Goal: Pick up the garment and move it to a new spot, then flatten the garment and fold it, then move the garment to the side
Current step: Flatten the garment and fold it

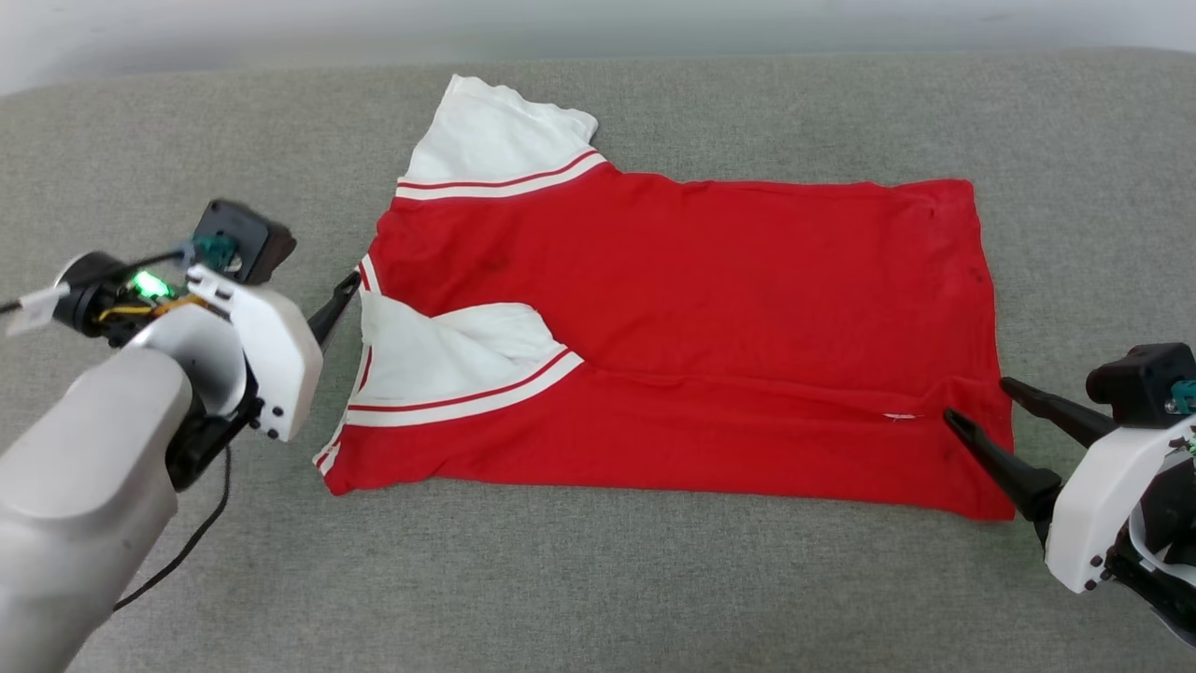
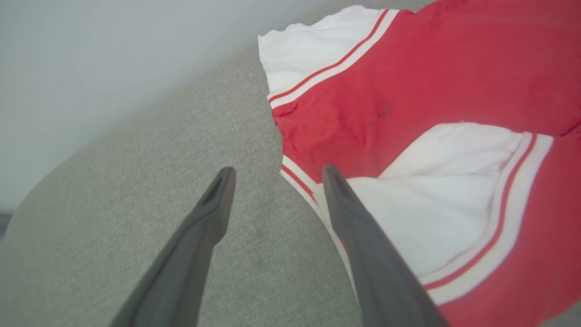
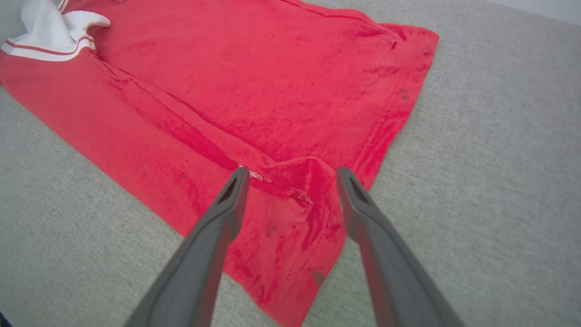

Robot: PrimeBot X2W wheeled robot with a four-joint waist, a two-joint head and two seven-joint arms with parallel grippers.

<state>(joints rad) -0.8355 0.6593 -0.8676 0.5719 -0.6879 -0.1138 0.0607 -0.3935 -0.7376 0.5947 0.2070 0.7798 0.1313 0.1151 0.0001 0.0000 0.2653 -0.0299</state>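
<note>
Head view is showing you the garment (image 1: 701, 308) part-folded, left gripper (image 2: 277, 170) and right gripper (image 1: 976, 399) both gaping empty at its ends, so be pinching matching corners evenly.

**Both grippers spread wide**

Left gripper (image 2: 278, 169) has its two dark fingers (image 2: 363, 236) spread apart, pointing inward, pale left forearm (image 1: 84, 467) angling up from the lower-left corner. Right gripper (image 1: 976, 398) is spread too, fingers aimed up and left from the lower-right edge, white wrist (image 1: 1103, 505) behind them.
</note>
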